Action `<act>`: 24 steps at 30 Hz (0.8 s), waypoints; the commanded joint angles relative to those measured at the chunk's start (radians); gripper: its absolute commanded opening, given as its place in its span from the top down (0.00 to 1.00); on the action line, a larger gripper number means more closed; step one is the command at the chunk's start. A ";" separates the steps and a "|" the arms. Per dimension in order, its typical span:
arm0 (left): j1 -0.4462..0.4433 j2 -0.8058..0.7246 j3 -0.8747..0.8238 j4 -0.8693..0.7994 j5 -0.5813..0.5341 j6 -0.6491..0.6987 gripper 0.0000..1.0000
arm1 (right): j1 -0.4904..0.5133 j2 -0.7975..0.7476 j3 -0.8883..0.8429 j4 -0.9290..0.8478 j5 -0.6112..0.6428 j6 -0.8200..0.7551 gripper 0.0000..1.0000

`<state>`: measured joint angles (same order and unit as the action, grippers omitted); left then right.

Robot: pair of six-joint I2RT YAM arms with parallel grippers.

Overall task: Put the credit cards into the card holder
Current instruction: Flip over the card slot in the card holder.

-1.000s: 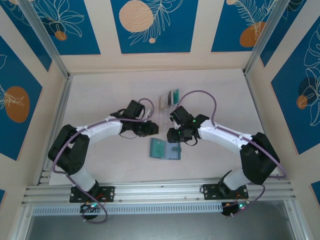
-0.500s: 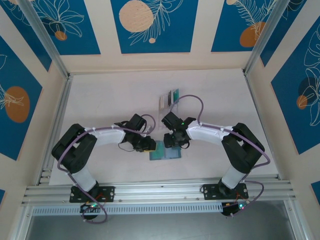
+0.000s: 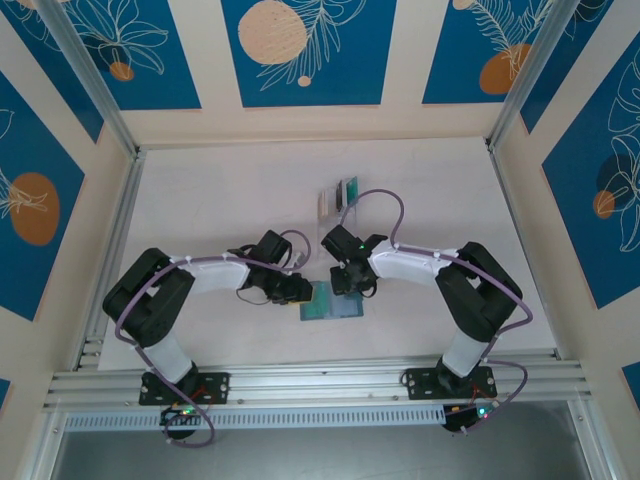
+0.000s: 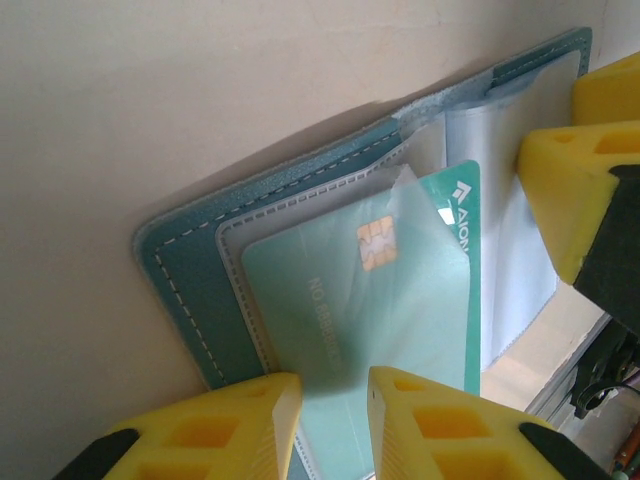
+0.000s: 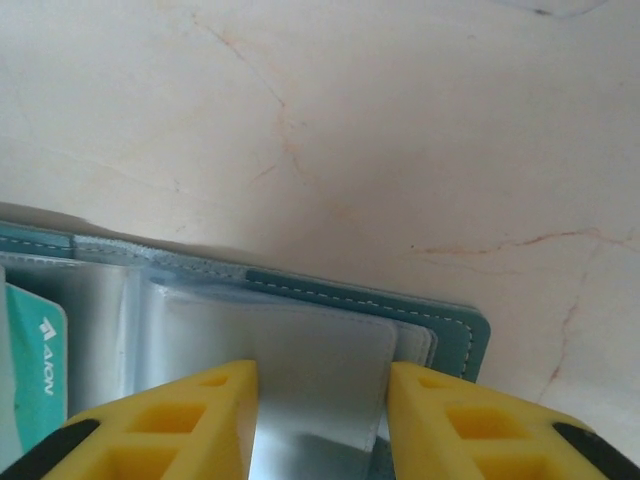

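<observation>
The card holder (image 3: 346,310) lies open and flat near the table's front middle, its teal cover (image 4: 190,285) and clear pockets showing. A teal-green credit card (image 4: 400,300) with a gold chip sits partly inside a clear pocket on its left half, one edge sticking out toward the spine. My left gripper (image 4: 333,385) hovers low over that card's near end, jaws a little apart, nothing clamped. My right gripper (image 5: 320,372) stands open astride the clear pocket sheets of the right half (image 5: 440,330). More credit cards (image 3: 348,190) stand in a rack farther back.
A clear acrylic slotted rack (image 3: 330,205) stands behind the wallet at mid-table. The two grippers (image 3: 298,292) (image 3: 348,283) are close together over the wallet. Patterned walls and a metal rail (image 3: 310,385) at the front bound the table.
Both grippers have come down onto the open wallet. The right arm folded inward to the left. The left gripper shifted toward the front, over the wallet's left half.
</observation>
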<state>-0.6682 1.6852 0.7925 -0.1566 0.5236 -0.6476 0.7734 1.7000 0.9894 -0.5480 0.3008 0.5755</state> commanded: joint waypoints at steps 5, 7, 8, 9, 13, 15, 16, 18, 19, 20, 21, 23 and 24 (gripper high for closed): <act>-0.015 0.040 -0.043 -0.032 -0.043 -0.007 0.73 | 0.028 -0.026 0.006 -0.093 0.105 0.028 0.54; -0.016 0.036 -0.049 -0.033 -0.050 -0.007 0.73 | 0.047 -0.068 0.012 -0.113 0.147 0.025 0.54; -0.017 0.035 -0.053 -0.032 -0.050 -0.005 0.73 | 0.054 -0.091 0.017 -0.115 0.151 0.019 0.54; -0.016 0.033 -0.056 -0.029 -0.051 -0.003 0.73 | 0.060 -0.118 0.015 -0.105 0.141 0.009 0.55; -0.017 0.019 -0.061 -0.034 -0.053 0.000 0.73 | 0.070 -0.167 0.016 -0.067 0.090 -0.020 0.57; -0.017 0.014 -0.057 -0.042 -0.055 0.006 0.73 | 0.065 -0.142 0.024 -0.049 0.062 -0.035 0.57; -0.017 0.013 -0.056 -0.045 -0.054 0.007 0.73 | 0.064 -0.127 0.027 -0.041 0.049 -0.041 0.58; -0.017 0.011 -0.055 -0.049 -0.055 0.012 0.73 | 0.059 -0.091 0.034 -0.029 0.034 -0.044 0.60; -0.016 0.009 -0.054 -0.049 -0.054 0.012 0.73 | 0.055 -0.075 0.037 -0.024 0.031 -0.043 0.60; -0.017 0.008 -0.054 -0.050 -0.054 0.012 0.73 | 0.050 -0.061 0.036 -0.017 0.026 -0.043 0.60; -0.017 0.008 -0.054 -0.051 -0.056 0.012 0.73 | 0.046 -0.050 0.033 -0.006 0.021 -0.044 0.60; -0.017 0.008 -0.057 -0.049 -0.058 0.013 0.73 | 0.039 -0.031 0.028 0.004 0.019 -0.048 0.60; -0.017 0.007 -0.060 -0.043 -0.056 0.011 0.73 | 0.035 -0.019 0.028 0.006 0.022 -0.053 0.60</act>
<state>-0.6685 1.6764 0.7731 -0.1303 0.5228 -0.6472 0.8204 1.6600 1.0092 -0.5617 0.3470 0.5415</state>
